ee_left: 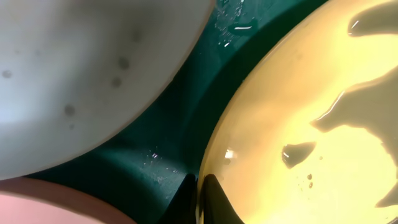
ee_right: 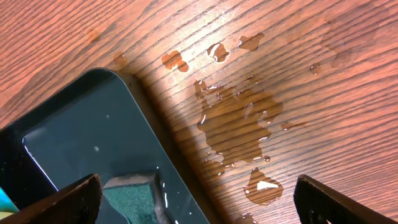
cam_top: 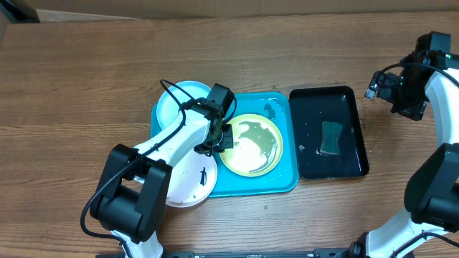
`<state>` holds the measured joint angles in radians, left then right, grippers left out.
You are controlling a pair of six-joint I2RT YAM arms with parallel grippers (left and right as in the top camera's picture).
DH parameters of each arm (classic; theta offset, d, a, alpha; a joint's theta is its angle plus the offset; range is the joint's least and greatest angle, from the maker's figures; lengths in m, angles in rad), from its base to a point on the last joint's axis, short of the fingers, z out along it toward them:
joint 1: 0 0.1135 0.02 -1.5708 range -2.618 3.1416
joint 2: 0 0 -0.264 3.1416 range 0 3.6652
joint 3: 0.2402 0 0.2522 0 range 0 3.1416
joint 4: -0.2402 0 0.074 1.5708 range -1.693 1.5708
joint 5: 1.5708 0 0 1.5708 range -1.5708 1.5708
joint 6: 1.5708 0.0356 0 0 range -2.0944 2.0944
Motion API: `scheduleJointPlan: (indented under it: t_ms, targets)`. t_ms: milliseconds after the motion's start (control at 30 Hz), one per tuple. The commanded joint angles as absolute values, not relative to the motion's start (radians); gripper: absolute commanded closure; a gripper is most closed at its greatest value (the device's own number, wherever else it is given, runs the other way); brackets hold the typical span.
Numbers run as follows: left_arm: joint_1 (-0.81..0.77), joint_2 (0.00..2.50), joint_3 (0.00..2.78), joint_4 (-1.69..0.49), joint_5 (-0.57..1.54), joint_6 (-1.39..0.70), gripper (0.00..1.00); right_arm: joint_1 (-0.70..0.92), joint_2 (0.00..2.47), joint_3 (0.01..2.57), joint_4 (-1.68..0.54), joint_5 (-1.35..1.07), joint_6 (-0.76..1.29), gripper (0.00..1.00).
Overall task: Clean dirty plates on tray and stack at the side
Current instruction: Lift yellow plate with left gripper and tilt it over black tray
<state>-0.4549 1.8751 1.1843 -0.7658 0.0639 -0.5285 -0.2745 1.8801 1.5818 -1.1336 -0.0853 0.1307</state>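
Yellow-green plate (cam_top: pixel 251 147) lies right of the left jaws, which pinch its rim; right jaws gape wide, well apart.

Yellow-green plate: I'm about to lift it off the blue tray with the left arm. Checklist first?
1. Left claw shut on the yellow-green plate at its left rim: ok.
2. Plate wiped clean: not ok, liquid pools across it.
3. Right claw out of the way: ok, open over the table beside the black tray.
4. Sponge parked: ok, lying in the black tray.
5. Stack started: not ok, blue plate and white plate lie side by side, left of the yellow-green one.
6. Table dry: not ok, puddle next to the black tray.
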Motion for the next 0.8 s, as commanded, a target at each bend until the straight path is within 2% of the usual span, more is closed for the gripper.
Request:
scheduleJointPlan:
  t_ms: [0, 333, 533, 767]
  targets:
    - [-0.457, 1.889, 1.209, -0.772, 0.083, -0.519, 0.96, -0.276, 1.859, 1.590, -1.127, -0.080, 0.135, 0.00]
    - [-0.452, 1.880, 1.577, -1.021, 0.007, -0.441, 0.96, -0.276, 1.859, 1.590, -1.127, -0.080, 0.134, 0.00]
    - [-0.466, 1.880, 1.686, -0.999, -0.004, -0.441, 0.96, -0.276, 1.859, 1.590, -1.128, -0.080, 0.134, 0.00]
    - [-0.540, 1.880, 1.691, -0.860, -0.013, -0.441, 0.96, -0.276, 1.859, 1.590, -1.127, -0.080, 0.135, 0.00]
